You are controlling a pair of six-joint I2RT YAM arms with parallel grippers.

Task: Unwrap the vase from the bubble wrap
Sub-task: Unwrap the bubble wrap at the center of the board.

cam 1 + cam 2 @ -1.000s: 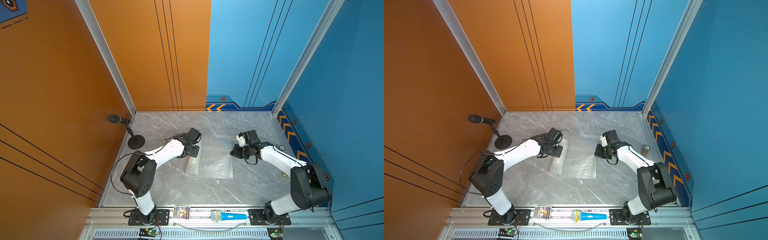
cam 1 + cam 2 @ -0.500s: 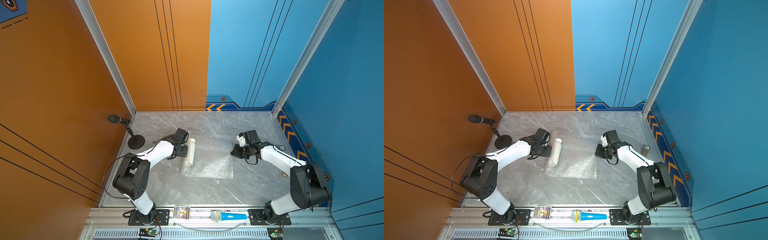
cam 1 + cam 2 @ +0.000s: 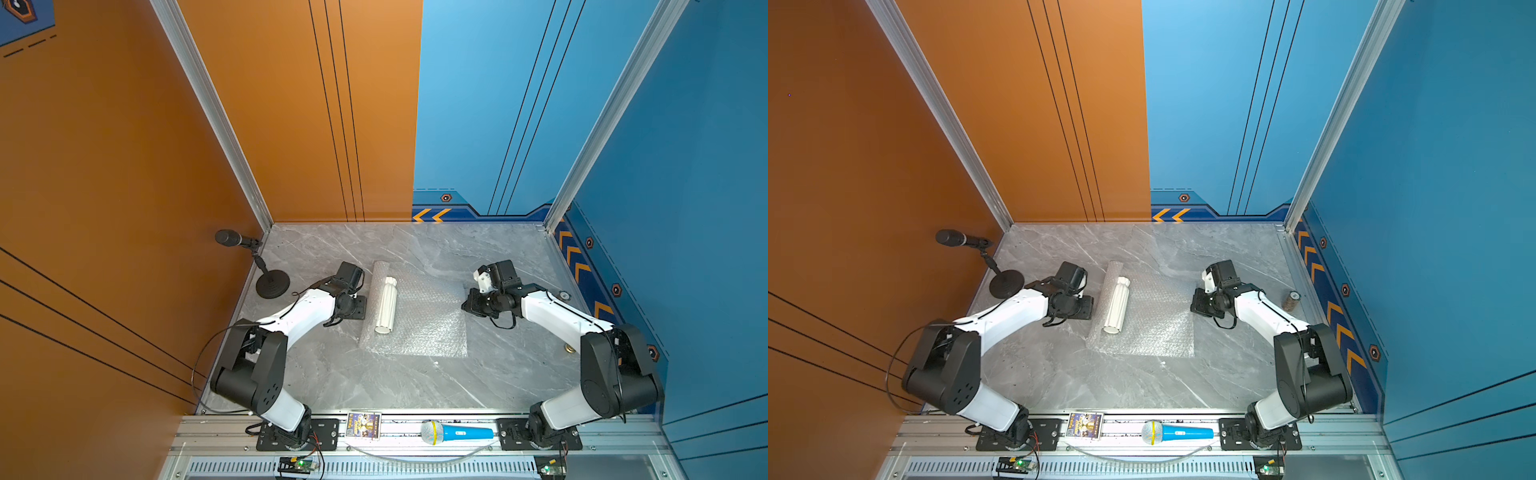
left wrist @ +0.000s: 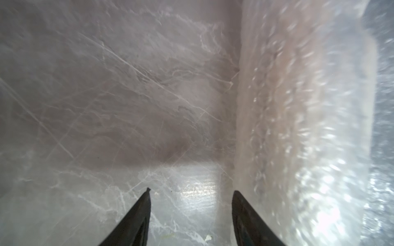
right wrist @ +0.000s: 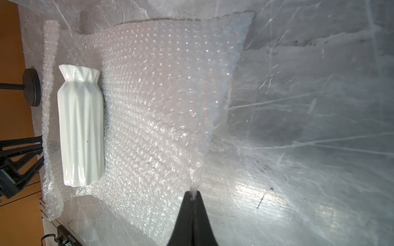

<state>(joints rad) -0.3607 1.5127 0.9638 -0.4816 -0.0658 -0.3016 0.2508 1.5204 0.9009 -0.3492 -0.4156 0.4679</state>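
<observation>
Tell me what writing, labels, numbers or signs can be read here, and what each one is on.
No words or numbers are legible.
On the wall band: orange chevrons, arrow signs.
On the card: print too small to read.
On the blue microphone: label too small to read.

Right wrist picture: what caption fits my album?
Right gripper pinches an edge of the bubble wrap; bare vase lies on it.

Top views bright, sharp; left wrist blurred; tabletop (image 4: 198, 189) glare.
</observation>
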